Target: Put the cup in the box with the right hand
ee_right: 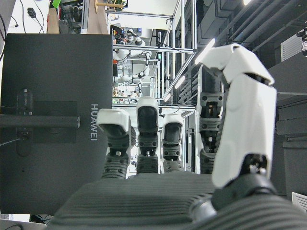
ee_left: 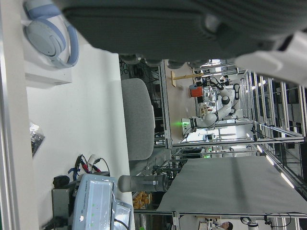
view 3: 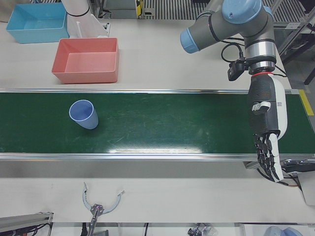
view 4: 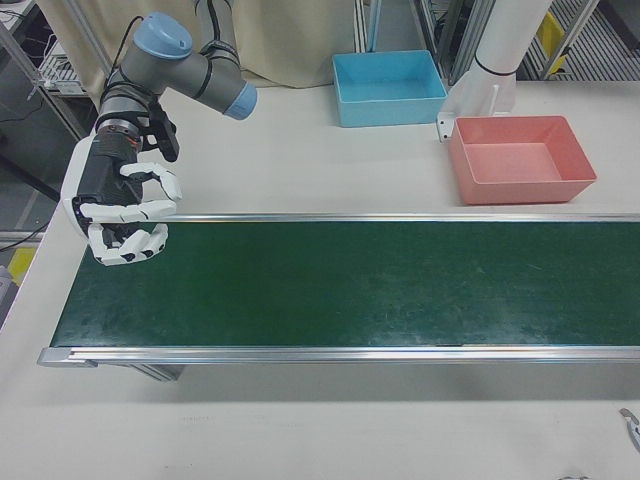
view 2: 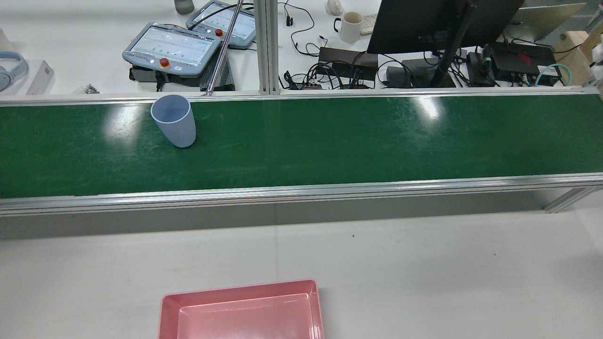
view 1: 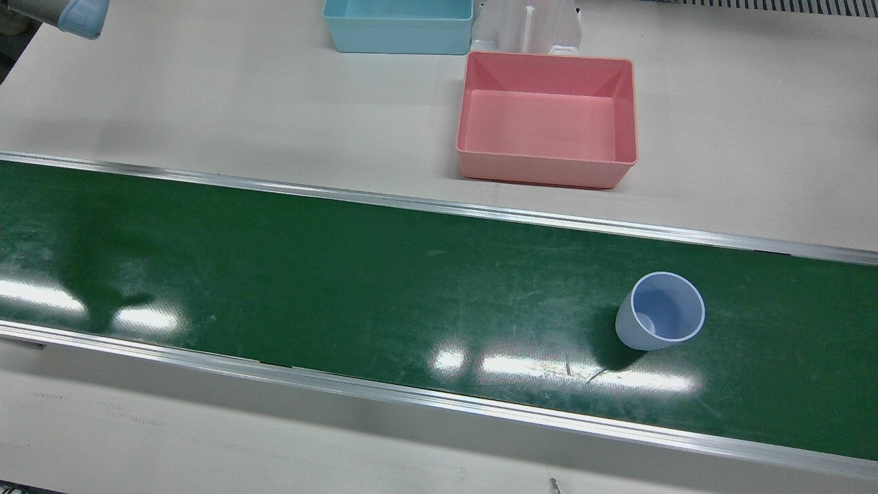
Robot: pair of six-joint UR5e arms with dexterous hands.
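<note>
A pale blue plastic cup [view 1: 660, 310] stands upright on the green conveyor belt [view 1: 343, 274], its open mouth facing up, with nothing touching it. The right hand [view 4: 118, 215] hangs at the opposite end of the belt, well apart from the cup and too far along to share a view with it. Its white fingers [view 4: 140, 210] are curled partly inward with gaps between them, and they hold nothing. In the right hand view the fingers [ee_right: 147, 134] stand apart mostly against the distant room, beside a black monitor back [ee_right: 48, 120].

The pink box [view 1: 547, 116] sits empty on the pale table [view 1: 206, 103], across the belt's metal rail from the cup, on the robot's side. It lies far from the right hand and nearer the cup's end. A light blue box [view 1: 398, 26] sits just beyond the pink one, closer to the right arm's side.

The left hand [view 3: 266, 132] is held nearly level past the end of the belt nearer the cup. Its fingers [view 3: 268, 157] are stretched out straight, empty, and the cup is well apart from it along the belt.
</note>
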